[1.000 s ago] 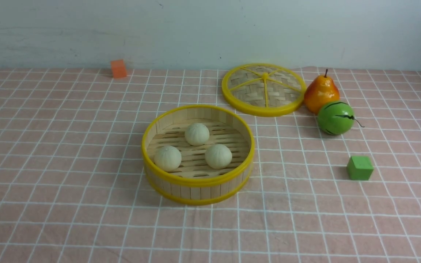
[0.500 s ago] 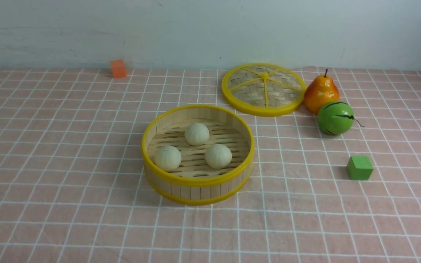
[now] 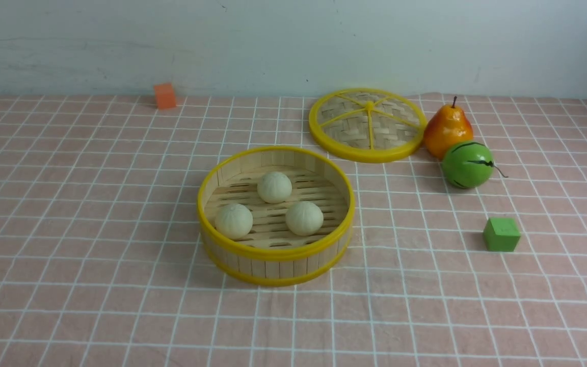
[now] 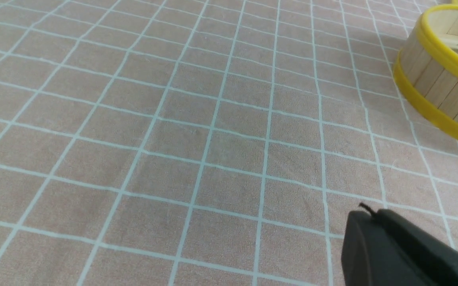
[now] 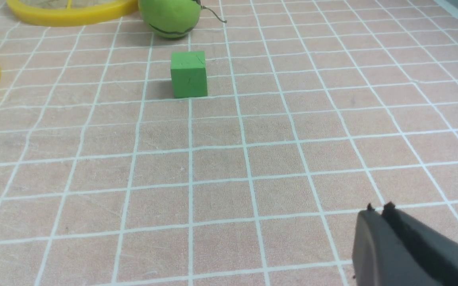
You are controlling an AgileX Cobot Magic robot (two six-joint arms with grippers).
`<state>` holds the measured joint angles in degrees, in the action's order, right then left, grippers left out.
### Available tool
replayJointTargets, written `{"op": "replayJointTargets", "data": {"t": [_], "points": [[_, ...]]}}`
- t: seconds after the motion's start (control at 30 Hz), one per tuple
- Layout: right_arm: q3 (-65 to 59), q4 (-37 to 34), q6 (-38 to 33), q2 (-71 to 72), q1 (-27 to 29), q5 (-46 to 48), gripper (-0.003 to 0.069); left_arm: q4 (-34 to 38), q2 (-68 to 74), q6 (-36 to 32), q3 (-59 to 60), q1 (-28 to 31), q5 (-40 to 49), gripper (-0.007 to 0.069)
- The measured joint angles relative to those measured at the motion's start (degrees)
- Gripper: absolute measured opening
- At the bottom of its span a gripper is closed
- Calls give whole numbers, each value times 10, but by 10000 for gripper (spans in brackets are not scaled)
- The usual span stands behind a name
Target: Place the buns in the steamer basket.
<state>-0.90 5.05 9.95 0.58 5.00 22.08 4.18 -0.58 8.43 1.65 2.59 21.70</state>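
Note:
Three cream-white buns lie inside the steamer basket at the middle of the cloth: one at the back, one at the front left, one at the front right. The basket's wall also shows in the left wrist view. My left gripper is shut and empty over bare cloth, well away from the basket. My right gripper is shut and empty over bare cloth, nearer than the green cube. Neither arm shows in the front view.
The flat woven lid lies behind the basket to the right. A pear and a green striped fruit stand beside it. A green cube sits at the right, an orange cube at the back left.

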Motion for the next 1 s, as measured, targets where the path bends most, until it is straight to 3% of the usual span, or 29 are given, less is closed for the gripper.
{"op": "replayJointTargets", "data": {"t": [1.0], "points": [[0, 0, 0, 0, 0, 0, 53, 2, 0, 2, 0, 0, 0, -13]]}}
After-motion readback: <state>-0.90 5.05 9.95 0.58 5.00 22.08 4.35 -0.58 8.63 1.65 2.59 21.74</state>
